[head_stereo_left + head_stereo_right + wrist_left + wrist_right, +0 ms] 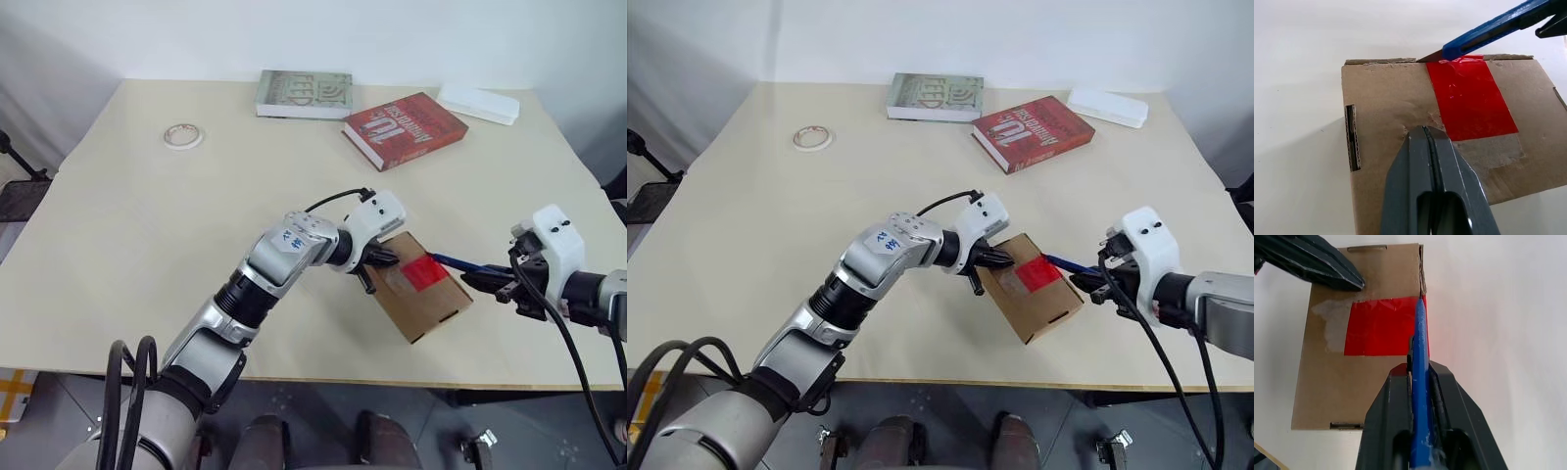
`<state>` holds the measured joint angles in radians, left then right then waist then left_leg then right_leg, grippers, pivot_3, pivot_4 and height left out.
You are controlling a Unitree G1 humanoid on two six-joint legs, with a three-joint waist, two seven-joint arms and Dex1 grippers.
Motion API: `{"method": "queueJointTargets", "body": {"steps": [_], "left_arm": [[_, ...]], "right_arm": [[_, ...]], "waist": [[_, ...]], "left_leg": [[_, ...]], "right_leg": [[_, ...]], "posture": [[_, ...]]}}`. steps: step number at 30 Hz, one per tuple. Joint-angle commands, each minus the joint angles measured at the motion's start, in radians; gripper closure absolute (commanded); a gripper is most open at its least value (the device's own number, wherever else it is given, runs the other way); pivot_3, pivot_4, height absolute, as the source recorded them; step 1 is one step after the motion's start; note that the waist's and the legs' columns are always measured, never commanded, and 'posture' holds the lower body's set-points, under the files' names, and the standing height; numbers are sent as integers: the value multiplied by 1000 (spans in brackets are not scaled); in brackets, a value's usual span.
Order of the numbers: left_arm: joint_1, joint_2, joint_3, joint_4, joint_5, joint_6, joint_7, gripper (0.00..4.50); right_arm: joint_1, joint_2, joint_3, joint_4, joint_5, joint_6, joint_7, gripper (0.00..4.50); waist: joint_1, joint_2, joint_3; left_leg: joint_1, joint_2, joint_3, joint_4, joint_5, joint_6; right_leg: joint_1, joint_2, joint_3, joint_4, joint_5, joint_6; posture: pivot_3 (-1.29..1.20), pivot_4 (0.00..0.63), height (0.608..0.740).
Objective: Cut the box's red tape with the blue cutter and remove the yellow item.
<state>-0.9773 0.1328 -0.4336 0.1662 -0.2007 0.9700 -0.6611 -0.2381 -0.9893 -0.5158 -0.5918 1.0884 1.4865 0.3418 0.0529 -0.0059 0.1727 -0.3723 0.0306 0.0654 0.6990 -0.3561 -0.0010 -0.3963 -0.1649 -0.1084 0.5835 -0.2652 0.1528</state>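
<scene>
**Two grippers at the taped box**

Two arms meet at the box (421,294), which lies flat on the pale counter (147,245) near its front edge and serves here as the landmark. Far to the box's left and well back, a pale tape roll (183,136) lies on the counter. Behind the box, toward the counter's far edge, sit a grey-green book (305,94), a red book (405,129) and, furthest right, a white flat case (478,104), all well apart from the box.

The left gripper (1424,128) comes in from the box's left; its jaws are pressed together, and their tip rests on the brown top face just beside the near end of the red tape (1469,98), where a patch of torn paper shows. The red tape runs across the top face to the box's right edge.

On the box's right, the right gripper (1419,369) has its jaws pinching the blue cutter (1420,382). The cutter points toward the box, and its dark tip sits at the box's right edge, right where the red tape reaches that edge. The flaps are closed.
</scene>
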Motion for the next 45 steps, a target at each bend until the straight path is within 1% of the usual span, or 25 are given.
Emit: {"method": "queueJointTargets", "body": {"steps": [1,11,16,18,21,24,26,30,32,34,36,39,41,42,43,44,45], "left_arm": [[23,9,-26,35,39,32,23,4483],[21,5,-27,43,41,27,26,4483],[25,9,-25,42,42,26,27,4483],[24,11,-25,44,42,24,26,4483],[21,13,-22,50,43,16,25,4483],[18,10,-5,56,37,-2,24,4483],[11,6,15,64,27,-33,14,4483],[-6,-16,64,80,4,-85,2,4483],[-18,-30,98,91,3,-136,12,4483],[-38,-52,160,112,-8,-178,45,4483],[-51,-67,218,120,-27,-209,67,4483],[-57,-78,268,100,-54,-206,67,4483],[-54,-75,292,59,-75,-187,58,4500],[-52,-72,301,41,-86,-173,55,4500],[-50,-69,311,25,-99,-155,53,4500],[-49,-63,328,4,-116,-134,53,4500],[-48,-56,342,-13,-132,-111,53,4500]], "right_arm": [[44,-37,-75,-40,23,27,20,4377],[153,-91,-179,-72,50,70,64,4377],[232,-125,-276,-84,37,80,116,4377],[239,-129,-340,-85,45,47,160,4377],[201,-108,-446,-61,80,-27,217,4377],[193,-79,-513,-22,52,-110,236,4377],[192,-43,-469,40,-57,-243,218,4377],[197,59,-287,208,-276,-501,185,4377],[198,146,-189,301,-391,-647,158,4377],[200,239,-101,401,-485,-776,140,4377],[186,308,-56,493,-536,-836,111,4377],[175,352,-10,562,-587,-901,107,4377],[181,357,26,579,-609,-908,118,3664],[185,353,32,570,-607,-901,126,3446],[186,347,32,559,-604,-894,133,3075],[184,337,26,548,-605,-891,134,2845],[181,326,18,541,-606,-887,133,2415]], "waist": [[0,0,0],[1,0,0],[1,0,0],[1,-1,0],[1,-1,0],[1,-2,1],[0,-2,1],[-5,-2,1],[-6,-2,1],[-7,-1,1],[-8,1,2],[-9,5,3],[-15,5,3],[-17,5,3],[-18,5,3],[-20,6,3],[-22,6,3]], "left_leg": [[0,0,0,0,0,0],[0,0,0,0,0,0],[0,0,0,0,0,0],[0,0,0,0,0,0],[0,0,0,0,0,1],[0,0,0,0,0,1],[0,0,0,0,0,1],[0,0,1,0,0,0],[1,0,2,0,0,0],[0,0,2,-1,1,-1],[0,0,2,-2,1,-2],[-2,-1,3,-2,1,-2],[-2,-1,3,-2,1,-2],[-2,-1,3,-2,1,-2],[-2,-1,3,-2,1,-2],[-2,-1,3,-2,1,-2],[-1,-1,3,-2,1,-2]], "right_leg": [[0,0,0,0,0,0],[0,0,0,0,0,0],[0,0,0,0,0,0],[0,0,0,-1,0,0],[0,0,0,0,0,0],[0,0,0,0,0,0],[0,0,0,-1,0,0],[0,0,1,-1,1,1],[0,0,1,0,1,1],[-1,0,1,1,1,2],[-2,0,0,1,1,2],[-4,0,0,0,2,3],[-4,0,0,0,2,3],[-4,0,0,0,2,4],[-3,0,0,0,2,4],[-3,0,0,0,2,4],[-3,0,0,0,2,4]], "posture": [[0,150,740],[0,150,740],[0,150,740],[0,150,740],[0,150,740],[0,150,740],[0,150,740],[0,150,740],[0,150,740],[0,150,740],[0,150,740],[0,150,740],[0,150,740],[0,150,740],[0,150,740],[0,150,740],[0,150,740]]}}
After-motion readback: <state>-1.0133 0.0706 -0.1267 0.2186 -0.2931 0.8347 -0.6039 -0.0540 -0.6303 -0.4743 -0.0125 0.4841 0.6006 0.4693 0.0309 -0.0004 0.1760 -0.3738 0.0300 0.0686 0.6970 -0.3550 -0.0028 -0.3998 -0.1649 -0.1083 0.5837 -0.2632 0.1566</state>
